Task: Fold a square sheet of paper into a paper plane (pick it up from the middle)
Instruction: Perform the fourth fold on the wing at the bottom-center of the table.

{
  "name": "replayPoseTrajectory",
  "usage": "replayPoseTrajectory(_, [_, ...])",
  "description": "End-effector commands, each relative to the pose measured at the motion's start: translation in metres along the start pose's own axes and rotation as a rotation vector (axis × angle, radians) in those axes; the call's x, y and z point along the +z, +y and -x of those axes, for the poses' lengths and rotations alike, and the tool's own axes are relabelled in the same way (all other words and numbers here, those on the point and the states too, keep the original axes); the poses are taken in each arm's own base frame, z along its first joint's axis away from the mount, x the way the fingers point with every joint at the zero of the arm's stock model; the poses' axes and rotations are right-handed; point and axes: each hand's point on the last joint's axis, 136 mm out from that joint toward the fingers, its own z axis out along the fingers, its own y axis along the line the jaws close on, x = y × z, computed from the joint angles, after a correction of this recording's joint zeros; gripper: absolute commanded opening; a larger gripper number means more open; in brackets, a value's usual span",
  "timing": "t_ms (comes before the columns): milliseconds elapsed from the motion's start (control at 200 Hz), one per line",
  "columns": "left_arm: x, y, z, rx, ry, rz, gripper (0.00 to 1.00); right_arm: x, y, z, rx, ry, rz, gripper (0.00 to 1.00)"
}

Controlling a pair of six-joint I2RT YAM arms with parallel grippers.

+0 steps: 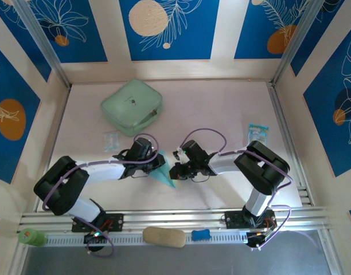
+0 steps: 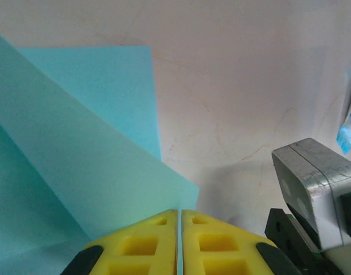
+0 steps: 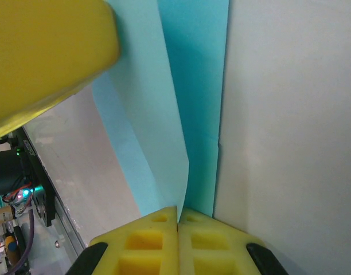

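The square sheet of paper (image 1: 165, 172), light cyan-blue, is folded into creased layers that taper to a point toward the near edge, at the middle of the table. My left gripper (image 1: 155, 162) is shut on its left side. In the left wrist view the yellow fingertips (image 2: 164, 220) of the left gripper (image 2: 179, 211) pinch an edge of the paper (image 2: 95, 160). My right gripper (image 1: 176, 170) is shut on the right side. Its view shows the right gripper (image 3: 178, 209) pressed together over a flap of the paper (image 3: 164, 114), with the left gripper's yellow finger (image 3: 43, 51) close by.
A mint-green case (image 1: 132, 106) lies at the back left. Small printed packets lie at the right (image 1: 257, 134) and the left (image 1: 111, 140). A green item (image 1: 31, 236), a tan block (image 1: 164, 236) and a blue piece (image 1: 201, 234) sit along the near rail.
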Motion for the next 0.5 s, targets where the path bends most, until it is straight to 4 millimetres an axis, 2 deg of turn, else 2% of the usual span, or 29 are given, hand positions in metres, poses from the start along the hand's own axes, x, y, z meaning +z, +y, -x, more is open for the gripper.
replayPoseTrajectory(0, [0.003, 0.006, -0.003, 0.001, 0.012, 0.036, 0.08, 0.003, -0.008, -0.009, 0.022, 0.056, -0.017, 0.05])
replayPoseTrajectory(200, [0.004, 0.032, -0.008, -0.016, 0.014, 0.128, 0.06, 0.004, -0.007, -0.010, 0.026, 0.073, -0.007, 0.04])
replayPoseTrajectory(495, [0.007, 0.041, -0.011, -0.014, 0.026, 0.165, 0.04, 0.004, -0.008, -0.011, 0.039, 0.094, -0.009, 0.04])
